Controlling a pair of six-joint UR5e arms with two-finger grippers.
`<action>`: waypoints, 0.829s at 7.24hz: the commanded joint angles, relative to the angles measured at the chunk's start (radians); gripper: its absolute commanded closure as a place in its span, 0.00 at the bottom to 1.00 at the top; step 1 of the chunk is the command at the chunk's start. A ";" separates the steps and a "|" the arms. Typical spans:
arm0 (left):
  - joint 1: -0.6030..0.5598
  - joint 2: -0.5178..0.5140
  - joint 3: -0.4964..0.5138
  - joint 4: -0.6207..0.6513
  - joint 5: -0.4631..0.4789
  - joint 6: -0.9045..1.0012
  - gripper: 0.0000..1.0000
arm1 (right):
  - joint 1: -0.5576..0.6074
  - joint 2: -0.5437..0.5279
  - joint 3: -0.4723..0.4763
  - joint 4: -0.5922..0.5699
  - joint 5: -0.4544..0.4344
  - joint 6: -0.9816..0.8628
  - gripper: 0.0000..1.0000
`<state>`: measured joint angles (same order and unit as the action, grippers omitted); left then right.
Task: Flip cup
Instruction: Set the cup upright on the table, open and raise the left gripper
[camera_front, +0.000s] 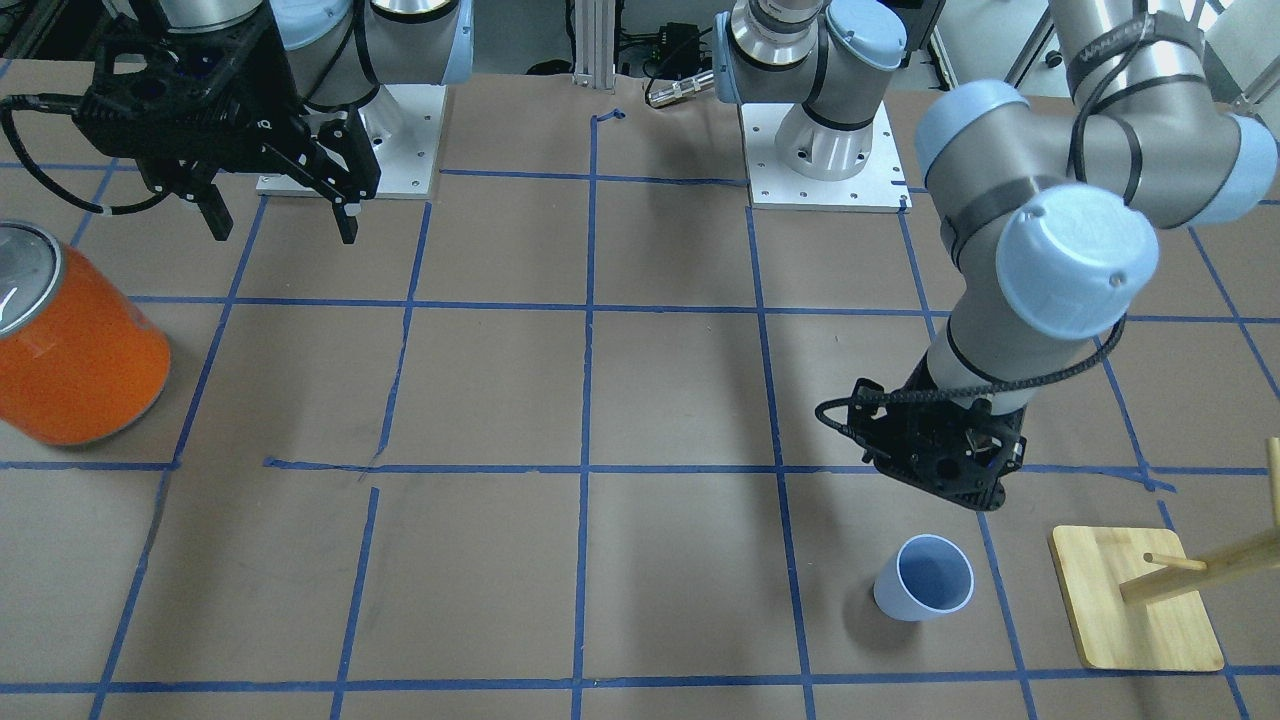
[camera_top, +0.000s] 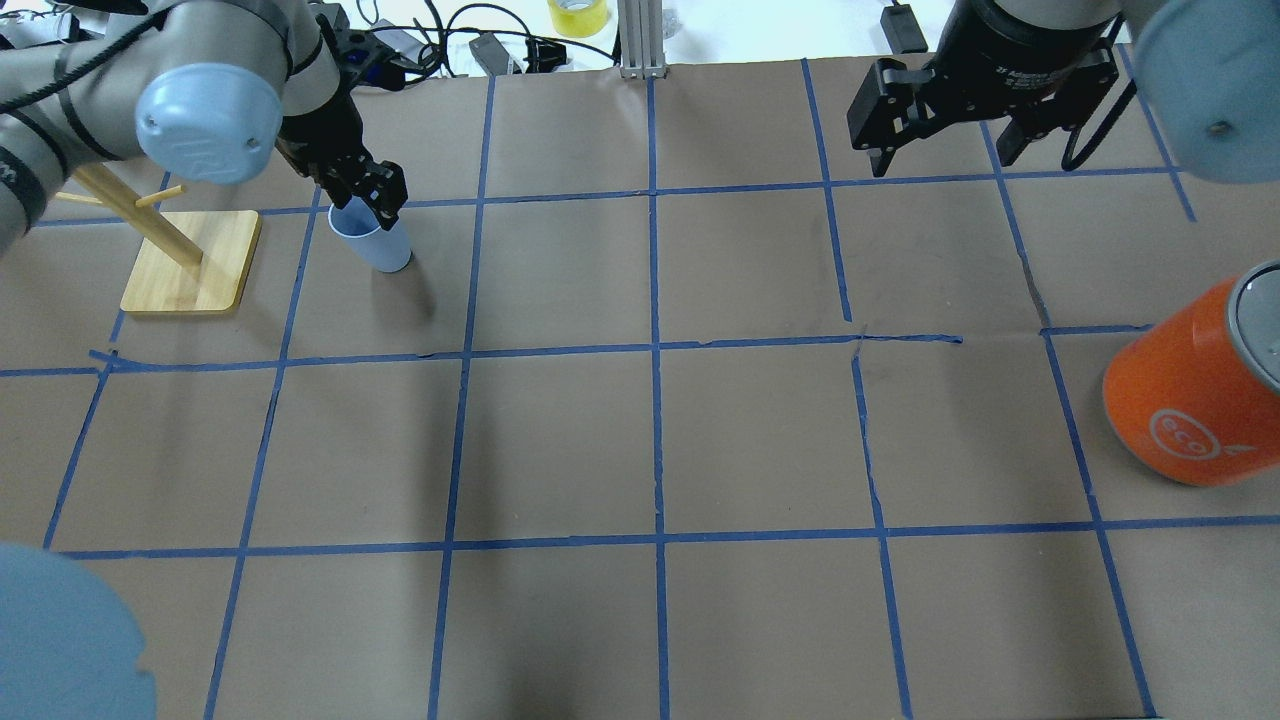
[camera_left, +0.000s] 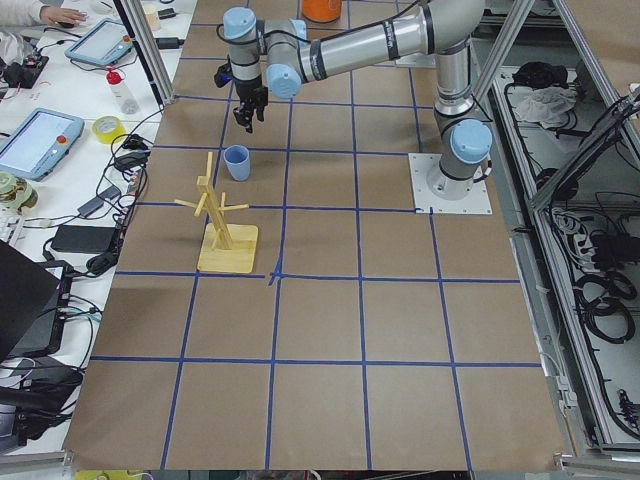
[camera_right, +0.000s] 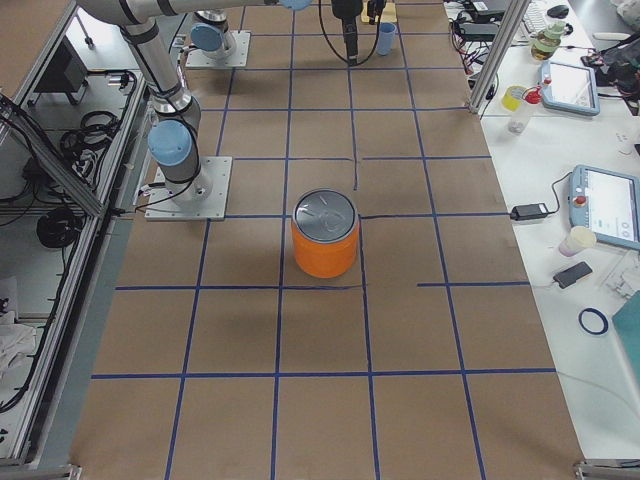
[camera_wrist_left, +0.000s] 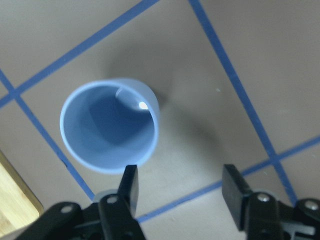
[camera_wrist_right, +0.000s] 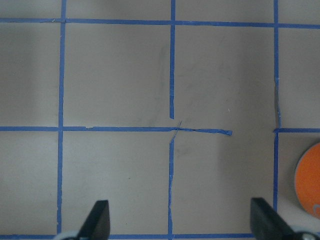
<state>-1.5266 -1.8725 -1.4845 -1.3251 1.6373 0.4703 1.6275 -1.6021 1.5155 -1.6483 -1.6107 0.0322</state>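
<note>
Cup (camera_front: 925, 578) stands upright on the table (camera_top: 560, 450), mouth up and empty inside, in a taped square on the robot's left side. It is just beside the base of a wooden peg stand (camera_front: 1135, 600), not touching it.

Left gripper (camera_wrist_left: 181, 186) hovers above the cup and off to one side, toward the robot base in the front view. Jaws spread, nothing between them. In the left wrist view the cup sits outside the gap, past 1 finger (camera_wrist_left: 129, 182) whose tip overlaps the rim line. From that view I can't tell whether it touches, but the left side view shows the gripper clearly higher than the cup.

Right gripper (camera_front: 280, 215) is well apart on the other side of the table, raised, with its 2 fingers wide and holding nothing. Orange canister (camera_top: 1195, 400) with silver lid stands on the table on the robot's right, far from the cup.
</note>
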 joint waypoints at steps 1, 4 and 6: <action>-0.058 0.148 0.009 -0.121 -0.002 -0.277 0.24 | 0.000 -0.001 0.000 -0.001 0.000 0.000 0.00; -0.070 0.278 -0.003 -0.220 -0.004 -0.461 0.08 | 0.002 -0.001 0.000 0.001 0.000 -0.002 0.00; -0.070 0.306 -0.010 -0.220 -0.005 -0.495 0.08 | 0.002 -0.001 0.000 0.001 0.000 0.000 0.00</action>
<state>-1.5963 -1.5853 -1.4908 -1.5424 1.6321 0.0097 1.6290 -1.6030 1.5156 -1.6476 -1.6107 0.0312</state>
